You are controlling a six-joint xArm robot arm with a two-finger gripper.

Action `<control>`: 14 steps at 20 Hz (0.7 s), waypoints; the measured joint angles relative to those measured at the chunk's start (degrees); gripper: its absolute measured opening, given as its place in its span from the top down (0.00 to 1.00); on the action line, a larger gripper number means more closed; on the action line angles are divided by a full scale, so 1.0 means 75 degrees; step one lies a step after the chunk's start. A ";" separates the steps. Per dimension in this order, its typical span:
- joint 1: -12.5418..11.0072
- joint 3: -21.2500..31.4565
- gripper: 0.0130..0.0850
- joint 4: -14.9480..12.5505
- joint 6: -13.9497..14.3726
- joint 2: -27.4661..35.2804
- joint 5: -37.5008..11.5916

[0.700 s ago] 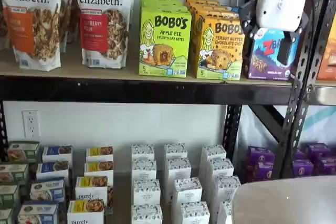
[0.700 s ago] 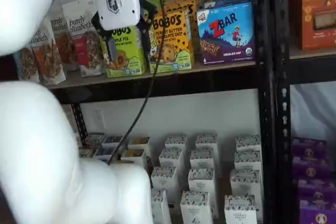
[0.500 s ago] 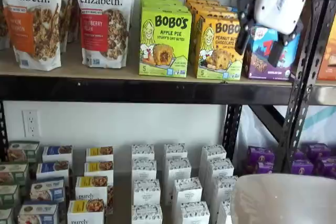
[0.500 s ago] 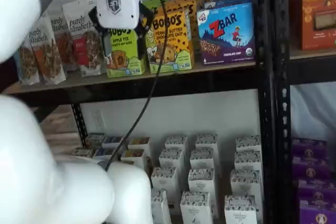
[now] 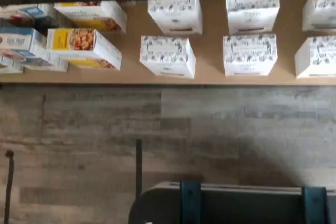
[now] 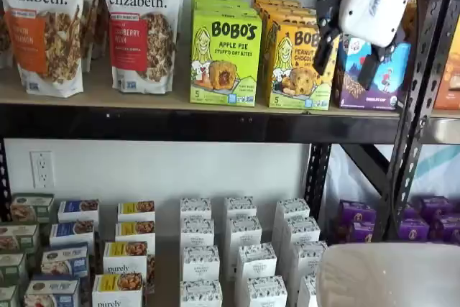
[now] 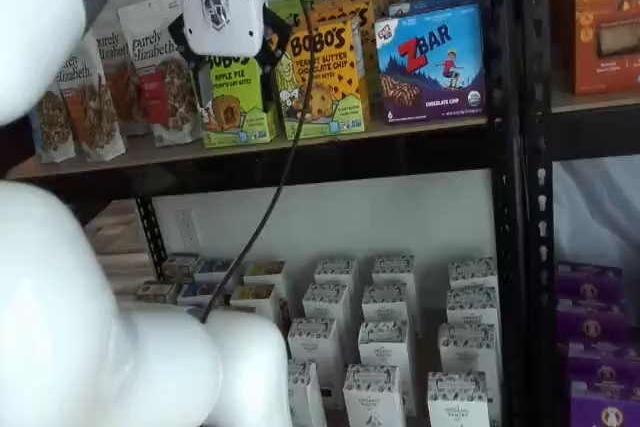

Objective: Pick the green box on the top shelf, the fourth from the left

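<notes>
Both shelf views face the top shelf [image 6: 180, 102] (wrist apparently looks floorward).

White-bodied claw [image 6: 346, 57] at top-shelf height, tilted, black fingers [image 6: 322, 54] spread with a plain gap.

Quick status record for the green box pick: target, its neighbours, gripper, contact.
target: green box, upright on the top shelf
left neighbour: granola bag
right neighbour: yellow-orange box
gripper: open, empty, fingers spread
gripper position: in front of the top shelf, before the ZBar box in a shelf view, before the green box in the other
contact: none seen
</notes>
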 joint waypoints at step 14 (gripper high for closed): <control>0.2442 -0.0673 0.00 -0.1013 0.1999 0.1286 -0.1500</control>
